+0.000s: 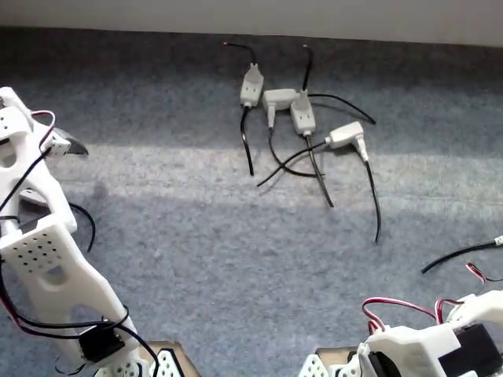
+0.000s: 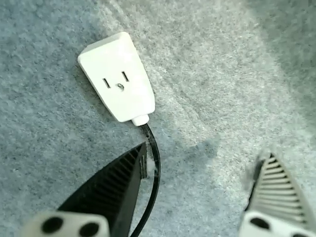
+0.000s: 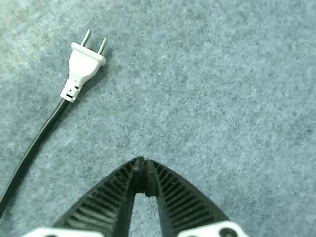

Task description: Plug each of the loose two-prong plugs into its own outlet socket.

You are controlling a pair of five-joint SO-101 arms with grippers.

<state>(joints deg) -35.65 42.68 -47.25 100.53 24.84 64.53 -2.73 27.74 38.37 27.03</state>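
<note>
A white outlet socket point(image 2: 117, 79) lies face up on the grey carpet, its black cord point(image 2: 154, 163) running back between the fingers of my left gripper point(image 2: 202, 165). That gripper hangs open just behind the socket and touches nothing. It also shows at the left edge of the high view as the left gripper point(image 1: 64, 144). A loose two-prong plug point(image 3: 84, 63) lies flat with its black cord trailing away. My right gripper point(image 3: 144, 173) is shut and empty, a little way back from the plug and to one side of it.
Several white plug and socket bodies point(image 1: 302, 114) with tangled black cords lie in a cluster at the back middle of the carpet. Another black cord point(image 1: 460, 253) enters from the right edge. The right arm's base point(image 1: 424, 345) sits at the front right.
</note>
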